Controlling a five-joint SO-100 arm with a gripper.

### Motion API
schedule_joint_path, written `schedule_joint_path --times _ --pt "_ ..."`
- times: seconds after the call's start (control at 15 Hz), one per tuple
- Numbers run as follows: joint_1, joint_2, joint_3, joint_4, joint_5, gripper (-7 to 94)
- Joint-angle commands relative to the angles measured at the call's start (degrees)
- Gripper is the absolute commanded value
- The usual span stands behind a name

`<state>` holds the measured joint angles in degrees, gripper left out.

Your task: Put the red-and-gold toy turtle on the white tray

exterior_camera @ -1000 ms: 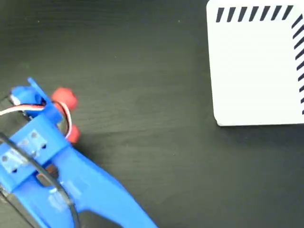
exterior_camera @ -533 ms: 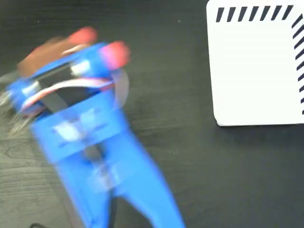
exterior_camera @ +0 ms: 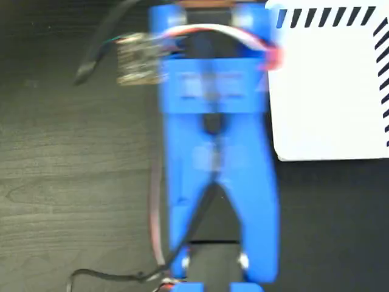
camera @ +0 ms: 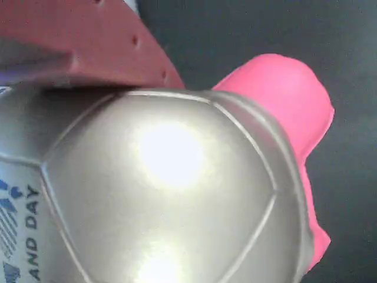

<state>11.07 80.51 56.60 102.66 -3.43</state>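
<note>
The red-and-gold toy turtle point(camera: 177, 194) fills the wrist view: a shiny domed shell with dark print at the lower left and a red-pink limb point(camera: 283, 94) sticking out to the right. A reddish-brown finger point(camera: 82, 41) presses on the shell's top. In the fixed view my blue arm point(exterior_camera: 213, 152) runs up the middle, blurred, and my gripper point(exterior_camera: 206, 5) is mostly cut off at the top edge. Only a red bit of the turtle point(exterior_camera: 273, 58) shows there, right at the left edge of the white tray point(exterior_camera: 328, 91). The tray's surface is bare.
A small circuit board point(exterior_camera: 138, 58) with a dark cable hangs off the arm's left side. More cables point(exterior_camera: 109, 277) trail at the bottom left. The dark wood-grain table point(exterior_camera: 67, 182) lies open on the left and below the tray.
The arm has swung from the lower left up and to the right, carrying the turtle off its spot on the table to the tray's left edge.
</note>
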Motion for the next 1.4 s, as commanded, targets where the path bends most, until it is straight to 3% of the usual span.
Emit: schedule_joint_path --times 0.0,0.53,1.33 --pt "6.15 2.37 -4.39 0.44 -1.23 0" --pt "25.05 -5.45 -5.89 0.26 -7.91 0" --pt "23.20 -21.36 -14.50 -6.94 -1.32 0"
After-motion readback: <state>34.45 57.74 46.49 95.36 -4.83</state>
